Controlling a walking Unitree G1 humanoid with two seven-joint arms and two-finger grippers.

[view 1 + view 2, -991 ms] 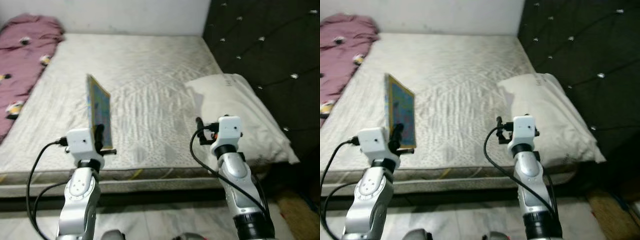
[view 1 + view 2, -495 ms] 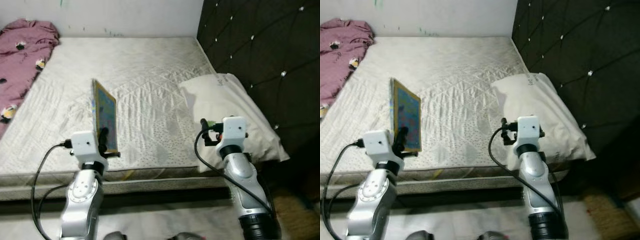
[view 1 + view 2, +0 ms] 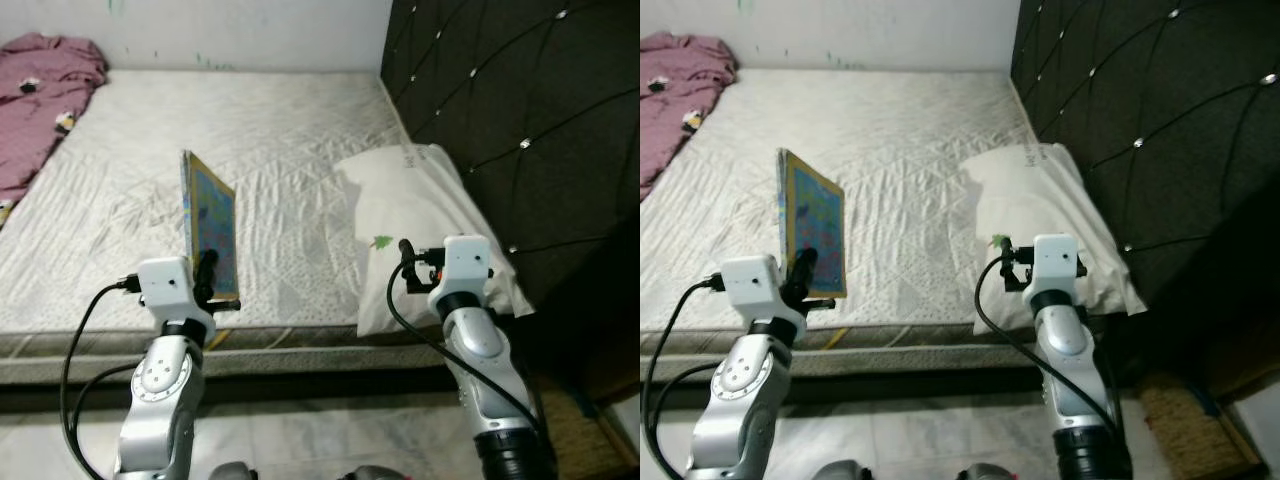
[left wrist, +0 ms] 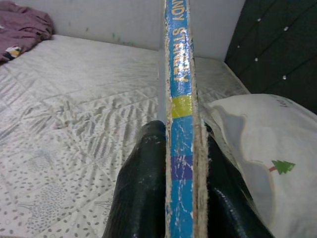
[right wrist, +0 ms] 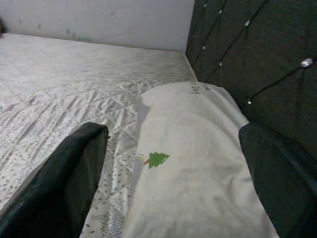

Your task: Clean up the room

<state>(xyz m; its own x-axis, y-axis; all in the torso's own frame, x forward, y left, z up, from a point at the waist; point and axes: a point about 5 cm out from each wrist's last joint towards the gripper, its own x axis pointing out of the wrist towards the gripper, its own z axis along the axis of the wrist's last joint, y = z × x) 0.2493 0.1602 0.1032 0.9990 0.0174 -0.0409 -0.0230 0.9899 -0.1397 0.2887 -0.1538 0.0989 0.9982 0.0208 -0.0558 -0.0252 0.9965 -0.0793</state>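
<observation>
Two black fingers of my left gripper point(image 4: 181, 168) are clamping a thin book point(image 3: 208, 226) upright, lower left of frame, over the mattress point(image 3: 280, 130) edge. My right gripper point(image 5: 163, 173) is hanging spread wide before the pillow point(image 3: 410, 215). I am carrying the book off; next it needs a shelf or table.

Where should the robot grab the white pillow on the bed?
Probably the near corner of the pillow, which hangs over the mattress edge right ahead of the open right hand. Come straight from the front: the headboard blocks the right side, and the soft corner pinches easily.
</observation>
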